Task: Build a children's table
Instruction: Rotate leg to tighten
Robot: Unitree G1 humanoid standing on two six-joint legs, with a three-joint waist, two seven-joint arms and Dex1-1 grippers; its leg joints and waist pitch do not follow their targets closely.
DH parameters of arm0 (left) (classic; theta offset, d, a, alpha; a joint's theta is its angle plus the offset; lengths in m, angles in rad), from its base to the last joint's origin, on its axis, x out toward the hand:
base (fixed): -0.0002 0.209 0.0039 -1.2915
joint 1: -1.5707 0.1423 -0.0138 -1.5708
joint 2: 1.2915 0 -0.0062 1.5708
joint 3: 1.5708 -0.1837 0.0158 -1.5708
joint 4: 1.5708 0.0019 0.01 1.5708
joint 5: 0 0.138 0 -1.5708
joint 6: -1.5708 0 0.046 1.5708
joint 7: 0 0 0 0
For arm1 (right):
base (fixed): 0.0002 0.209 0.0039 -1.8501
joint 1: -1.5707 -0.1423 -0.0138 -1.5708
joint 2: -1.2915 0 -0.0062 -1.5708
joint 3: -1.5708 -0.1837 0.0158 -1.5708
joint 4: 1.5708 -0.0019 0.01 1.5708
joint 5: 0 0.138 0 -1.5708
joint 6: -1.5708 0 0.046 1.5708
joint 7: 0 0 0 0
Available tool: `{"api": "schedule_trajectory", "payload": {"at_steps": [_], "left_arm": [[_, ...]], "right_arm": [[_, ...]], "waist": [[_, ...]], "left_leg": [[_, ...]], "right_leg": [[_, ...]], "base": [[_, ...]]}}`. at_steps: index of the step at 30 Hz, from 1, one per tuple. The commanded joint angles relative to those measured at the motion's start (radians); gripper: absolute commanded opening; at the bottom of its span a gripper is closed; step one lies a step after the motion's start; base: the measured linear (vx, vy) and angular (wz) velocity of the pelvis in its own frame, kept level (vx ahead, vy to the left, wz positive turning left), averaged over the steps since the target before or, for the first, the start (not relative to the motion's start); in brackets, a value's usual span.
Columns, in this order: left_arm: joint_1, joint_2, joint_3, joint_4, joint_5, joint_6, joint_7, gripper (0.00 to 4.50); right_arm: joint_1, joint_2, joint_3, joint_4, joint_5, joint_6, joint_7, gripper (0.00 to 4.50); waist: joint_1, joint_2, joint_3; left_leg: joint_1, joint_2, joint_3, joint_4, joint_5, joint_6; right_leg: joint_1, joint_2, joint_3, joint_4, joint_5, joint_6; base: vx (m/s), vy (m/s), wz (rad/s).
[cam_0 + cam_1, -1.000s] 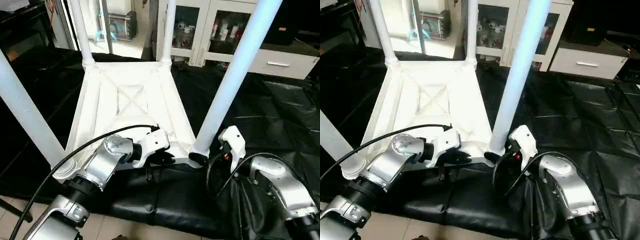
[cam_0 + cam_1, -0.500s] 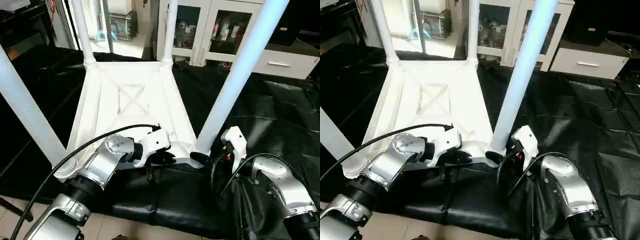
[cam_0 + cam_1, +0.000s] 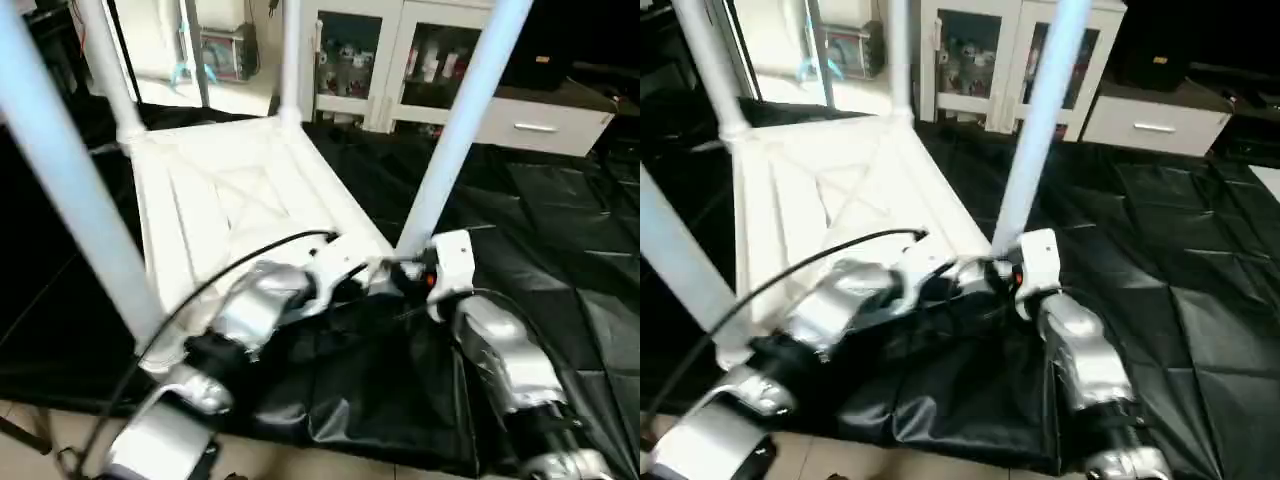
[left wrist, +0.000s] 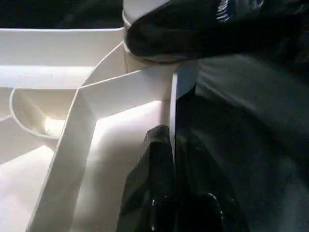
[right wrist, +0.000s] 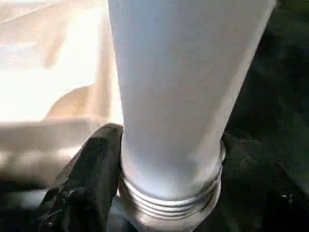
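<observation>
table top (image 3: 240, 205): white plastic, laid upside down on the black sheet (image 3: 560, 230), ribbed X-braced underside facing up.
legs: four white tube legs seen standing up from the corner sockets; near right leg (image 3: 455, 125), near left leg (image 3: 70, 190), far left leg (image 3: 100, 65), far right leg (image 3: 291, 55).
left tool (image 4: 171, 159): fingers pressed together, pinching the thin near edge wall (image 4: 176, 89) of the table top close to the near right corner; one black finger (image 4: 149, 179) is seen on the inner side of the wall, the other on the outer side.
right tool (image 5: 159, 183): set around the base of the near right leg; one black finger (image 5: 89, 179) is seen lying against the leg just above its ribbed collar (image 5: 169, 200); the second finger cannot be made out clearly, so a firm clamp cannot be told; jaws held about leg-wide.
arms: both silver forearms are seen meeting at the near right corner, left forearm (image 3: 255, 305) crossing over the near edge, right forearm (image 3: 500, 350) coming from the right side over the sheet.
cable: black cable (image 3: 215, 285) looped over the left forearm.
background: white glass-door cabinet (image 3: 385, 55) behind the table, well apart; white drawer unit (image 3: 545, 125) to its right.
floor: light tiles (image 3: 60, 435) seen at the sheet's near edge.
</observation>
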Motion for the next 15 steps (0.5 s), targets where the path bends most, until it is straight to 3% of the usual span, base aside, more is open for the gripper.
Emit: {"api": "schedule_trajectory", "payload": {"at_steps": [1,2,3,6,8,12,15], "left_arm": [[-0.04,-0.029,0.042,0.024,0.003,-0.011,0.122,0.0],[-0.051,-0.043,0.044,0.04,0.005,-0.019,0.143,0.0],[-0.06,-0.055,0.045,0.053,0.009,-0.028,0.158,0.0],[-0.07,-0.065,0.052,0.071,0.012,-0.038,0.17,0.0],[-0.067,-0.054,0.052,0.071,0.011,-0.038,0.165,0.0],[-0.068,-0.029,0.054,0.086,0.01,-0.054,0.155,0.0],[-0.055,-0.001,0.04,0.068,0.01,-0.098,0.098,0.0]], "right_arm": [[0.013,0.012,-0.003,0.085,-0.045,0.029,-0.092,2.72],[-0.005,0.03,0.009,0.106,-0.046,0.011,-0.086,2.72],[-0.023,0.049,0.02,0.124,-0.045,-0.023,-0.068,2.72],[-0.04,0.073,0.012,0.139,-0.03,-0.055,-0.049,2.72],[-0.035,0.073,0.006,0.126,-0.017,-0.065,-0.035,2.72],[-0.017,0.065,-0.008,0.091,0.009,-0.086,0.018,2.72],[0.005,0.045,-0.033,0.036,0.058,-0.095,0.078,3.42]], "waist": [[-0.007,-0.002,-0.048],[-0.002,-0.002,-0.054],[0.001,-0.001,-0.058],[0.005,-0.004,-0.059],[0.009,-0.005,-0.057],[0.008,-0.002,-0.051],[0.01,-0.002,-0.05]], "left_leg": [[0.02,0.058,-0.033,-0.094,-0.241,-0.036],[0.016,0.057,-0.032,-0.088,-0.186,-0.02],[0.012,0.055,-0.027,-0.079,-0.103,0.015],[0.01,0.052,-0.022,-0.07,-0.025,0.072],[0.01,0.053,-0.021,-0.07,-0.038,0.098],[0.014,0.06,-0.022,-0.078,-0.118,0.081],[0.014,0.061,-0.022,-0.08,-0.137,0.068]], "right_leg": [[0.009,-0.059,0.038,-0.082,-0.165,-0.19],[0.018,-0.06,0.037,-0.074,-0.084,-0.198],[0.023,-0.058,0.036,-0.061,0.056,-0.22],[0.027,-0.058,0.036,-0.051,0.177,-0.248],[0.028,-0.062,0.036,-0.054,0.163,-0.257],[0.024,-0.062,0.036,-0.066,0.029,-0.251],[0.023,-0.061,0.037,-0.069,-0.001,-0.24]], "base": [[0.0,0.0,0.0],[0.0,0.0,0.0],[0.0,0.0,0.0],[0.021,0.0,0.0],[0.0,0.0,0.0],[0.0,0.0,0.0],[0.0,0.0,0.0]]}}
